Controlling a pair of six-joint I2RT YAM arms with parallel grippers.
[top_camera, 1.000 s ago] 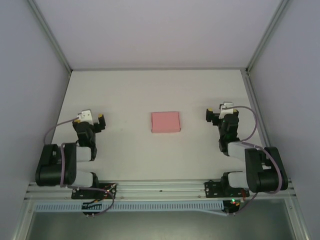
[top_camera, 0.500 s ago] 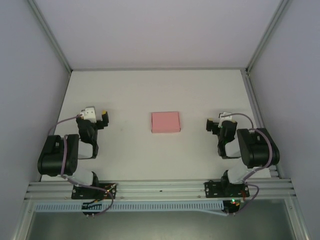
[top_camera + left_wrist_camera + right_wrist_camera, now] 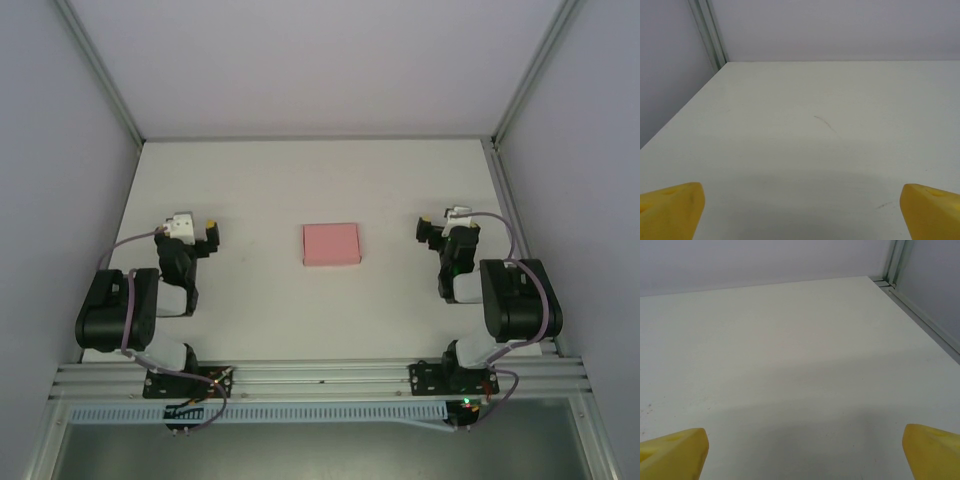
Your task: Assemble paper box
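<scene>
Pink card, the paper box (image 3: 331, 244) lies as a plain rectangle near the middle of the white table (image 3: 300, 310), touching neither arm. The left gripper (image 3: 190, 232) sits at nine o'clock from the box, well apart, with its jaws spread wide and holding nothing. In the left wrist view its yellow fingertips (image 3: 670, 210) frame bare tabletop. The right gripper (image 3: 443, 228) sits at three o'clock from the box, also well apart. Its jaws are likewise released and empty, and its yellow fingertips (image 3: 672, 452) stand over bare tabletop.

I'm seeing bare table (image 3: 260, 180) lying open on every side of the paper box (image 3: 331, 244), side walls (image 3: 60, 200) hemming its edges.
</scene>
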